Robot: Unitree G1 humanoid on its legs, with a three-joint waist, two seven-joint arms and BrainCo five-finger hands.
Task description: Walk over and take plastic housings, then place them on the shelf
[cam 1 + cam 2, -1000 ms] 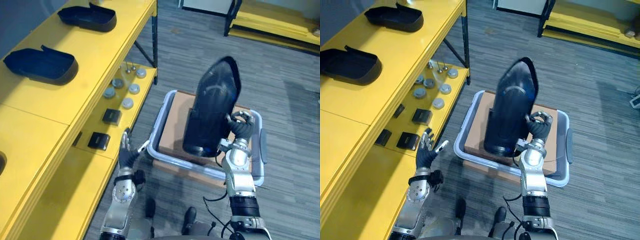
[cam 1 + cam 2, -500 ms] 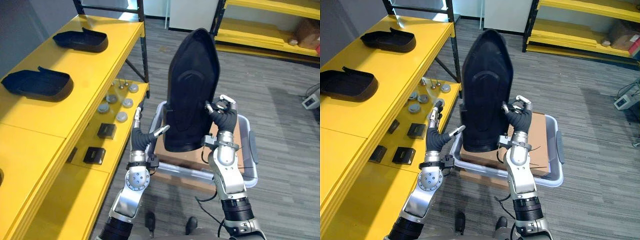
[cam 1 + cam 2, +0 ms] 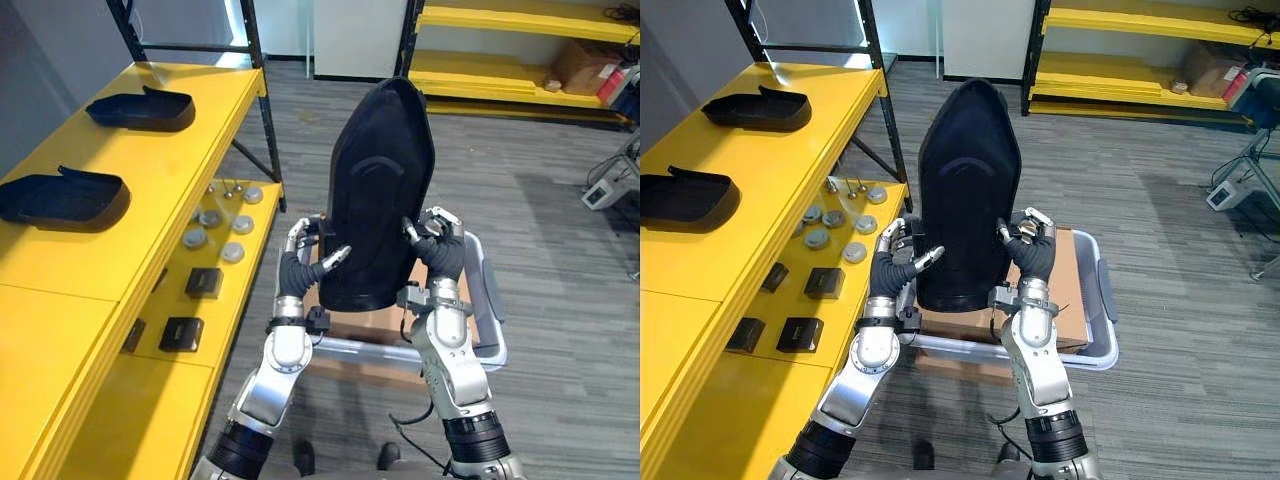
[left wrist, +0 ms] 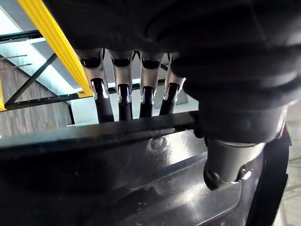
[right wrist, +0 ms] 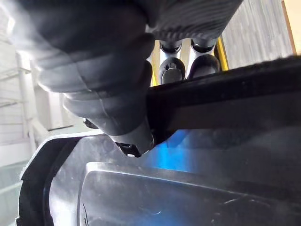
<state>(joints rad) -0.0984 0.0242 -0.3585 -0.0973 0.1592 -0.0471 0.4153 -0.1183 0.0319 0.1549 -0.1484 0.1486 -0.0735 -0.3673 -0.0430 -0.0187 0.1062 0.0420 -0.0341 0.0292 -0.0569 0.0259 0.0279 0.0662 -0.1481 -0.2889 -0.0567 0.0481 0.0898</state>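
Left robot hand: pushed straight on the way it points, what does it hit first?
The black plastic housing: the left robot hand clasps its edge, so apparently nothing lies between them.

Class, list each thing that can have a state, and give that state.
held housing: upright, gripped on both sides
left hand: fingers curled on the held housing's edge
right hand: curled on its other edge
near shelf housing: lying flat, hollow up
far shelf housing: same
bin: on floor, cardboard box inside
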